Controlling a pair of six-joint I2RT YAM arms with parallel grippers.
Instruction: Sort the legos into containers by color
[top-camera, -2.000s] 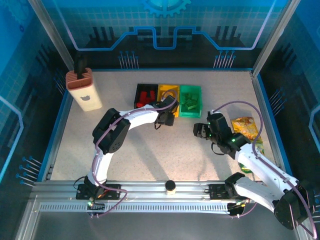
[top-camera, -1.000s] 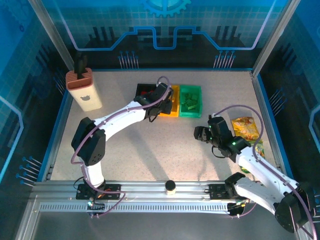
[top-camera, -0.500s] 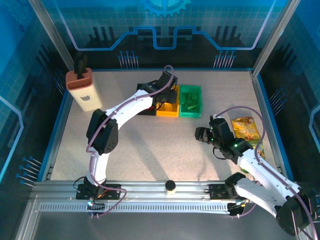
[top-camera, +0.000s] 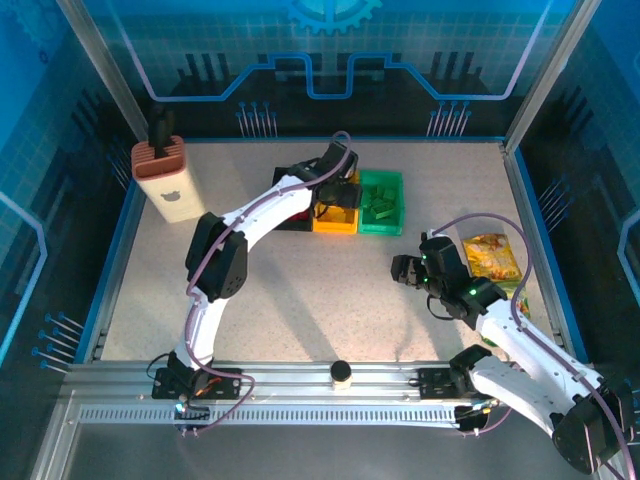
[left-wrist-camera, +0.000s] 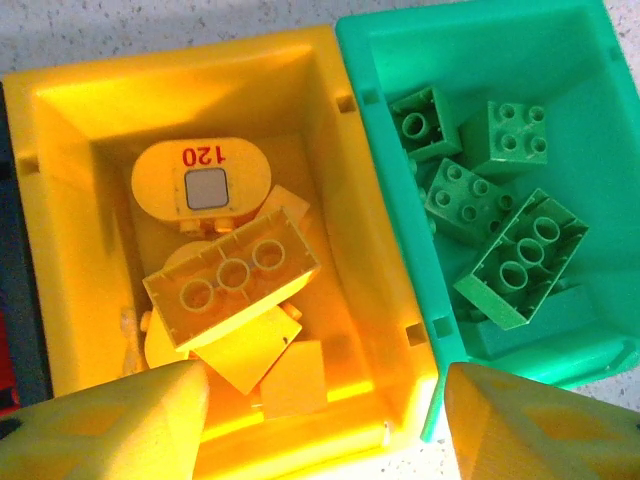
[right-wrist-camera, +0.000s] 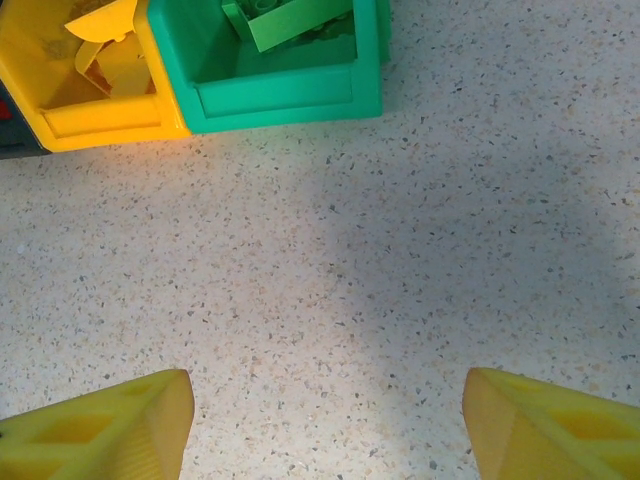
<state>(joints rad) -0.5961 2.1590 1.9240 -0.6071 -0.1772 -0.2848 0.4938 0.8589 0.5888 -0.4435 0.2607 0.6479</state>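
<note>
My left gripper (left-wrist-camera: 320, 440) hangs open over the near wall of the yellow bin (left-wrist-camera: 70, 250), with nothing between its yellow fingers (left-wrist-camera: 110, 430). Several yellow legos lie inside, an upturned brick (left-wrist-camera: 232, 277) on top. The green bin (left-wrist-camera: 600, 130) beside it holds several green legos (left-wrist-camera: 520, 255). From above, the left gripper (top-camera: 340, 190) covers part of the yellow bin (top-camera: 335, 222) and the black bin (top-camera: 283, 178); the green bin (top-camera: 380, 225) stands to the right. My right gripper (top-camera: 405, 268) is open over bare table (right-wrist-camera: 325, 430), apart from the bins.
A tall beige holder (top-camera: 168, 180) stands at the back left. A yellow snack packet (top-camera: 490, 255) lies by the right arm. A small dark-capped object (top-camera: 342, 374) sits on the near rail. Blue walls enclose the speckled table (right-wrist-camera: 400, 250).
The left arm has swung from in front of the bins to above the yellow bin. The right gripper has barely moved.
</note>
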